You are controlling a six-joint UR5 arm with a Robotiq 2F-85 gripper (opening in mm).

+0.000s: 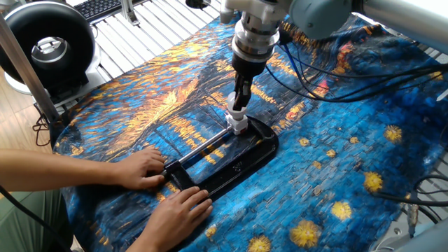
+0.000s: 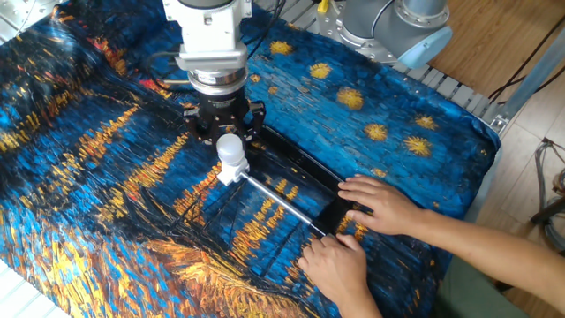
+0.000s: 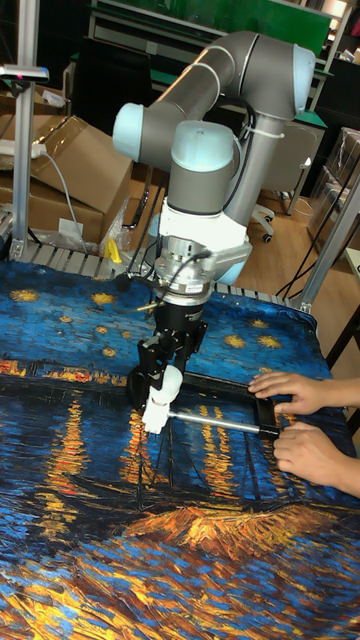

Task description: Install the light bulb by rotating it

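Observation:
The light bulb (image 2: 230, 147) stands upright with its short neck in a white square socket block (image 2: 231, 170), at the end of a black clamp frame (image 1: 241, 162) with a metal rod (image 1: 203, 145). My gripper (image 1: 239, 105) comes straight down on it. Its black fingers (image 2: 199, 134) sit on either side of the bulb, shut on it. The tall fixed view shows the bulb (image 3: 168, 379) between the fingers of the gripper (image 3: 165, 372). A person's two hands (image 1: 143, 170) press down on the frame's near end.
A patterned blue and orange cloth (image 1: 336, 161) covers the table. A black round fan (image 1: 45, 45) and a keyboard (image 1: 105, 7) lie beyond the far left edge. Loose cables (image 1: 336, 70) trail behind the arm. Cardboard boxes (image 3: 70, 170) stand behind the table.

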